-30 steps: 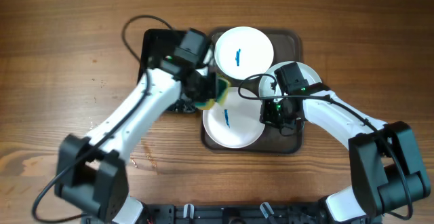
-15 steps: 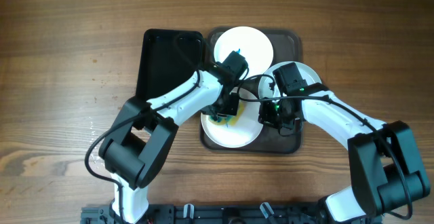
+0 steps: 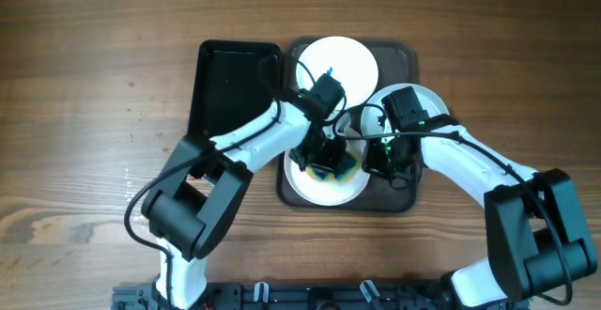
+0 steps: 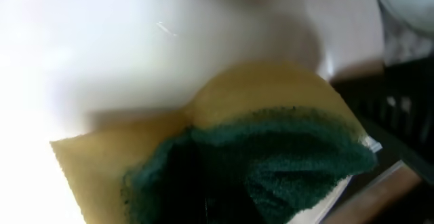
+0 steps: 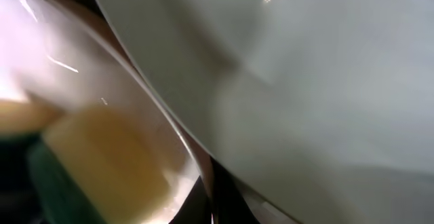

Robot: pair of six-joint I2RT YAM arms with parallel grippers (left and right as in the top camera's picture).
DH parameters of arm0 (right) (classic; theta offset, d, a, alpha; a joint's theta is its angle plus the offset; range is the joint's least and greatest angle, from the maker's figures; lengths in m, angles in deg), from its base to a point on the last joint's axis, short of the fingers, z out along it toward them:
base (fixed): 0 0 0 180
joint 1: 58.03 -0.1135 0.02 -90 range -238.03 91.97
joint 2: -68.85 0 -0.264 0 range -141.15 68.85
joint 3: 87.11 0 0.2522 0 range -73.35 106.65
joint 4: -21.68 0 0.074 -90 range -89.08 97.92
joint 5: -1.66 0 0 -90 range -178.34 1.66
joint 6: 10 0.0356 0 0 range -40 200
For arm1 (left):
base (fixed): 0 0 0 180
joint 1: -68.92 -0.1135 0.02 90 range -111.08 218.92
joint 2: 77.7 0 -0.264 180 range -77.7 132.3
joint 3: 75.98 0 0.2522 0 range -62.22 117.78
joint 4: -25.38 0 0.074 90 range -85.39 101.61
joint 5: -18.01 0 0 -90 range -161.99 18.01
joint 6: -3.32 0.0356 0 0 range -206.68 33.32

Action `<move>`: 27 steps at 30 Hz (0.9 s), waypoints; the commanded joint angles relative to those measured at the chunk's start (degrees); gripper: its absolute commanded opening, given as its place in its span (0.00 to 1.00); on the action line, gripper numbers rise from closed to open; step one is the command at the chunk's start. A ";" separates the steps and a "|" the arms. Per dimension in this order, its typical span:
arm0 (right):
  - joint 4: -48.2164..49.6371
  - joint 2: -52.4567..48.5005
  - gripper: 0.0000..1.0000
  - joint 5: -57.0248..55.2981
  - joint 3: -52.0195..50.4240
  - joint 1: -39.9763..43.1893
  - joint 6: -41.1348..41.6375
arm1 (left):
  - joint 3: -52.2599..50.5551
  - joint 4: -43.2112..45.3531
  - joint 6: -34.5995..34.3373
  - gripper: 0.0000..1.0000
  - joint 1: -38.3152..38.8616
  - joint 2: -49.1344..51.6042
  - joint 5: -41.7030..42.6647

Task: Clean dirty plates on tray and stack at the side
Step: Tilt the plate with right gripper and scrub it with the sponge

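The dark brown tray (image 3: 406, 56) holds three white plates. The back plate (image 3: 349, 61) shows a blue smear. The right plate (image 3: 430, 101) is mostly hidden under my right arm and fills the right wrist view (image 5: 325, 81). My left gripper (image 3: 331, 160) is shut on a yellow-and-green sponge (image 3: 344, 169) and presses it on the middle of the front plate (image 3: 315, 190). The left wrist view shows the sponge (image 4: 271, 149) on that plate (image 4: 102, 47). My right gripper (image 3: 380, 160) sits at the front plate's right rim (image 5: 169, 136) and seems closed on it.
A smaller glossy black tray (image 3: 235, 85) lies against the brown tray's left side. Bare wooden table (image 3: 94, 113) surrounds both trays. My two arms meet closely over the front plate.
My left arm swung from the black tray to the front plate with the sponge, then slid the sponge rightward over the smear. The right arm has stayed still.
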 commanded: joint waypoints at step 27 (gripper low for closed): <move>0.42 -1.03 0.04 -3.08 -0.26 -0.17 1.03 | 3.76 10.32 -10.49 0.04 -5.38 3.39 2.54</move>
